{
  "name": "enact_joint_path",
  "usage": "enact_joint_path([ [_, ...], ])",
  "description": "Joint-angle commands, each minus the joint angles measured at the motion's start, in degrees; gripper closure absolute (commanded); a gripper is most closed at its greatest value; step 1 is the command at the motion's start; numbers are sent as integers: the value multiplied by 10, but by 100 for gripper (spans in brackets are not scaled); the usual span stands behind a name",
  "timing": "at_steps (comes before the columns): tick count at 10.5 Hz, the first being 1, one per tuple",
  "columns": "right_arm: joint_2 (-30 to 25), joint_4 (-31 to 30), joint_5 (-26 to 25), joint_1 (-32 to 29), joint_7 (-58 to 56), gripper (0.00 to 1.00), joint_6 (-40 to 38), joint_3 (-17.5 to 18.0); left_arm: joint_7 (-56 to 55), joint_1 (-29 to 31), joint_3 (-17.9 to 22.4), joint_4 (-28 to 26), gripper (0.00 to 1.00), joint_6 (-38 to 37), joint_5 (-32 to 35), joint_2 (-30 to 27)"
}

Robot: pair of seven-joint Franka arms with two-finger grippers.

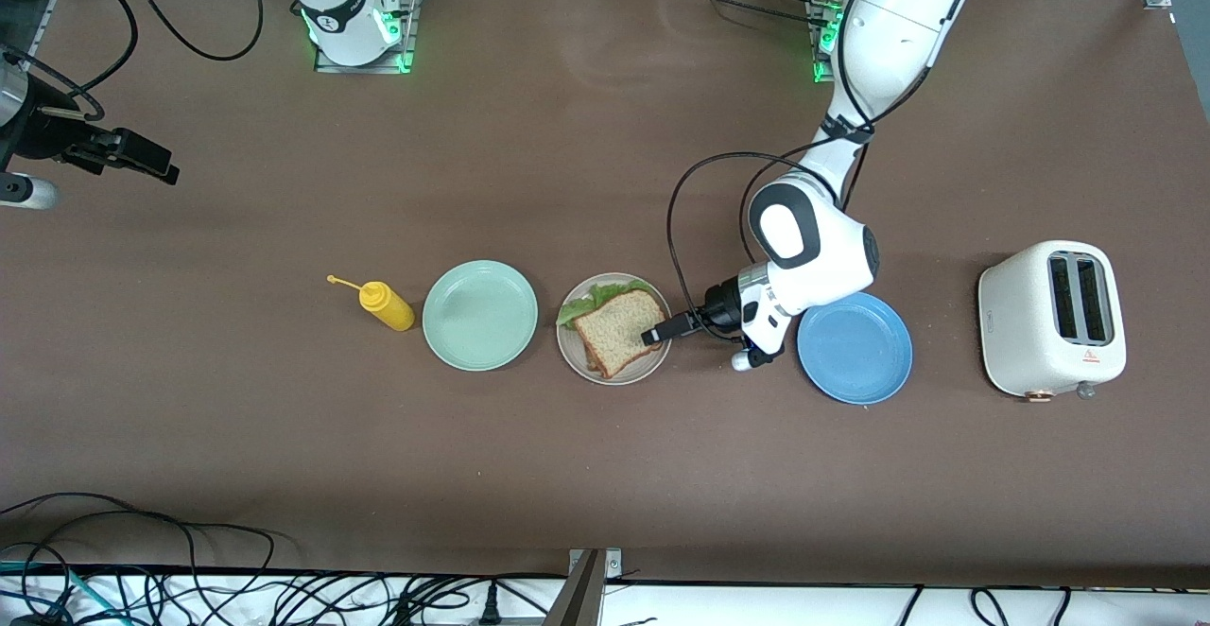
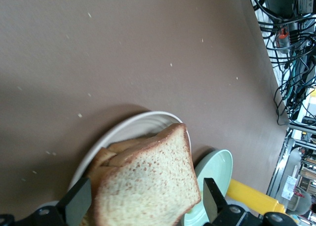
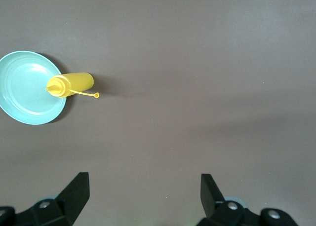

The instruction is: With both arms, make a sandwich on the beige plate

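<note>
Sandwich (image 1: 619, 331) stacked on beige plate (image 1: 579, 354): top toast slice (image 2: 148, 186) over lettuce (image 1: 579, 305) and lower slice, mid-table between mint-green plate (image 1: 479, 315) and blue plate (image 1: 855, 347). Looks like the release step just after laying the top slice. Left gripper (image 1: 657, 333) at the sandwich's 3 o'clock edge, fingers (image 2: 79, 202) spread wide either side of the slice, gripping nothing. Next, probably: lift clear without nudging the stack. Right gripper (image 1: 142, 161) waiting, wide and empty, over the right arm's end of the table.
</note>
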Motion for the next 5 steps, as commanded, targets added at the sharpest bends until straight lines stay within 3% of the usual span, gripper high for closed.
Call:
enact_joint_path([
  [1, 5, 12, 10, -2, 6, 0, -7, 1, 8, 15, 5, -7, 0, 3, 40, -10],
  [5, 5, 11, 9, -3, 4, 0, -10, 0, -5, 40, 17, -8, 0, 1, 124, -29],
])
